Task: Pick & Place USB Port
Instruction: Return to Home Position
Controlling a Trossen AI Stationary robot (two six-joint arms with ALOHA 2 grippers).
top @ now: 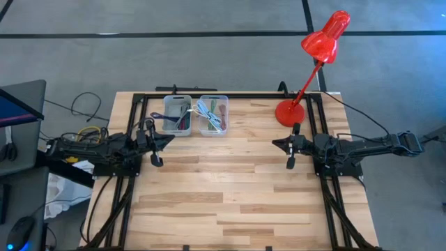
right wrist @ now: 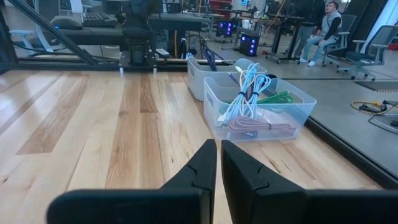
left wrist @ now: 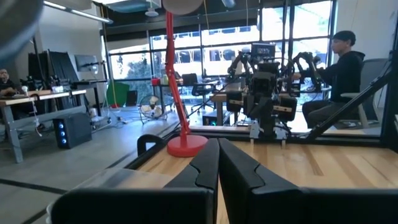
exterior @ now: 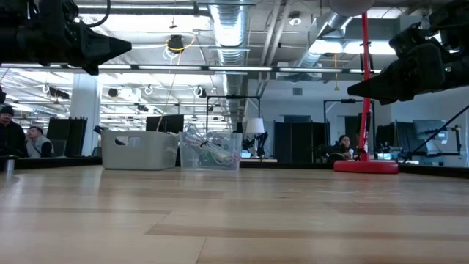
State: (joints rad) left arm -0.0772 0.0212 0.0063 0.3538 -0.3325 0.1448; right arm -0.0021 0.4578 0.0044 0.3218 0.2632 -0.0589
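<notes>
Both grippers are empty, fingers pressed together: left gripper (top: 156,149) at nine o'clock on the table (top: 230,202), right gripper (top: 289,153) at three. Homing well means level, slow settling, clear of the gray bin (top: 177,115) holding dark cables (top: 182,120) at eleven o'clock.

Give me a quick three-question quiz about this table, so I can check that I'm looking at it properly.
1. Fill the gap: of the two bins side by side, the gray bin stands nearer the ___ arm than the clear bin.
2. The pale blue cable lies in: A the gray bin, B the clear bin, C neither bin.
3. True or false: the left end effector and the right end effector each grip a cable.

Key: 1 left. 2 B. 3 false; both are shut and hold nothing.
</notes>
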